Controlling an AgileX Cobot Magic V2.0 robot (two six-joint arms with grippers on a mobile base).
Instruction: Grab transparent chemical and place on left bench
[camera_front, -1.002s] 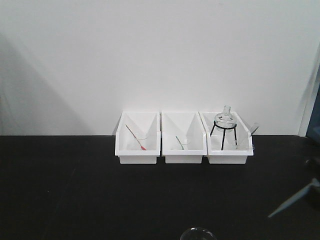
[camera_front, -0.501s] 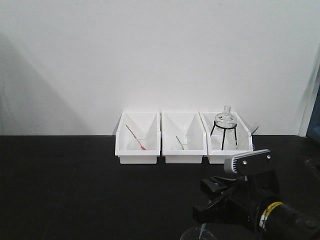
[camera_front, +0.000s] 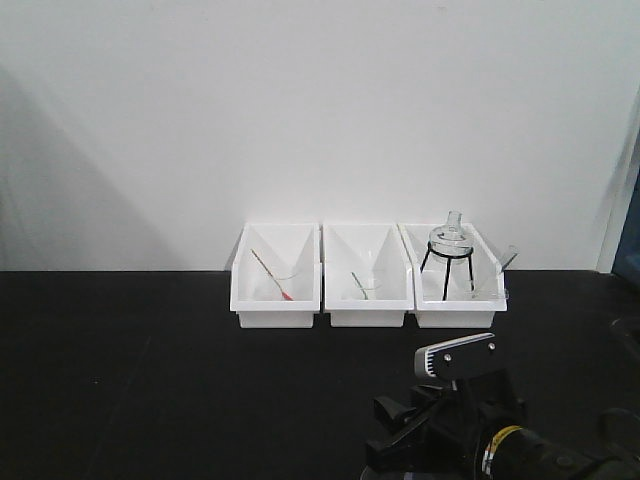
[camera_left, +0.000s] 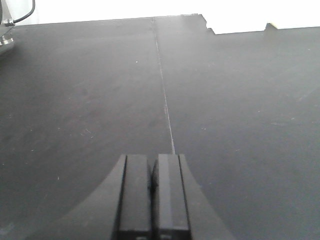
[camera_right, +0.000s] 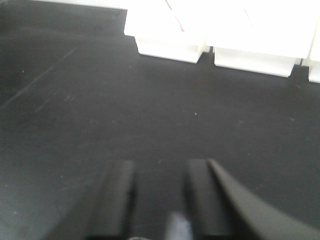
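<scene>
The right end effector (camera_front: 400, 445) sits low at the near edge of the surface (camera_front: 150, 380), fingers parted narrowly; contents cannot be confirmed. The beaker is not clearly visible. The left end effector (camera_left: 152, 200) is closed and empty. Lower vertically and release only on contact, well short of the bins (camera_front: 368, 290).

Right end effector (camera_front: 395, 440) lower and further left, over the beaker's earlier spot.

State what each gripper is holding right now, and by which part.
The left gripper is shut on nothing. The right gripper has a gap between its fingers; whether the blurred pale shape there is gripped cannot be told.
</scene>
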